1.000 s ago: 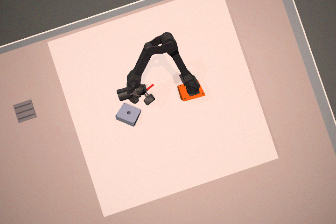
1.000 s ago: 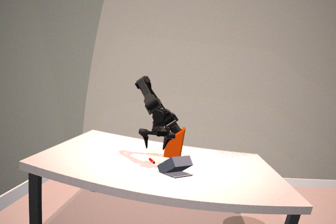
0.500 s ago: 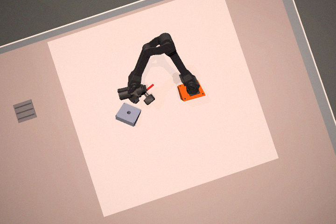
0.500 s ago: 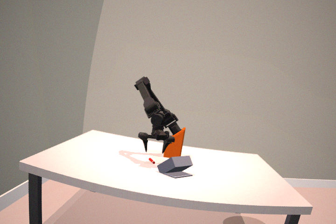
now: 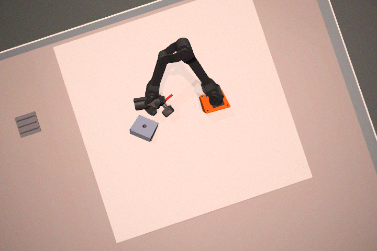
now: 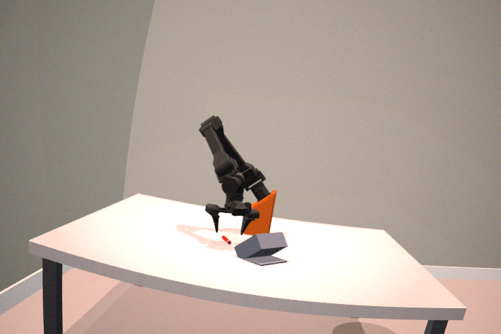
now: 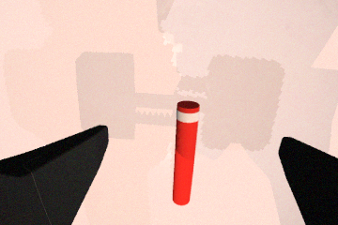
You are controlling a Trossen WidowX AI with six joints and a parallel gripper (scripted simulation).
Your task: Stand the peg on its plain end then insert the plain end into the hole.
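Note:
The red peg lies on its side on the table. Its white band is near the end farther up in the wrist view; that end is hidden under the arm in the top view. My gripper is open and empty, pointing down above the peg. In the wrist view the peg shows between the two widely spaced fingertips, one to each side. The grey sloped panel stands close to the peg, with its single hole showing in the top view.
The orange base mount of the arm stands on the white table, to the right of the peg in the top view. The panel is the nearest obstacle to the gripper. Arm shadows fall around the peg.

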